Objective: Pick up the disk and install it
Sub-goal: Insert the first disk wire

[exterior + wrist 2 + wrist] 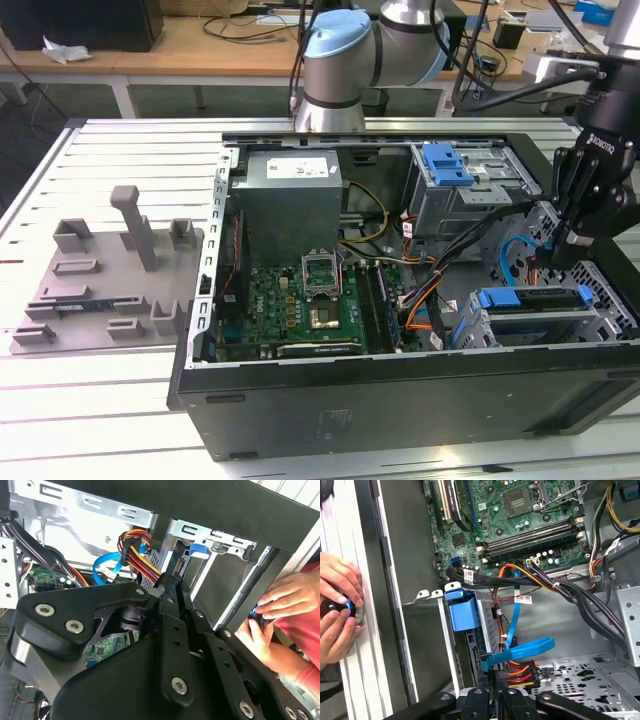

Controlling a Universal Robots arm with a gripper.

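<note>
one arm (pixel 340 60) stood behind one open computer case (pixel 300 420). its single gripper (pixel 562 262) hung over the lower drive cage (pixel 600 310) at the exterior view's right, its fingers drawn close together. one disk (pixel 487 625) sat inside that cage with one bright blue rail (pixel 462 611) at its end, just beside the gripper's tip. a second blue clip (pixel 445 163) lay on the upper cage, well apart from it. one flat blue data cable (pixel 520 652) and one bundle of red, yellow and black power wires (pixel 517 672) ran near the disk. inside the case lay one motherboard (pixel 290 300) and one grey power-supply box (pixel 290 200). one grey fixture tray (pixel 100 300) sat on the slatted table (pixel 100 400) at the exterior view's left. outside the case wall, a person's two hands (pixel 337 587) cupped one small dark object (pixel 342 607).
</note>
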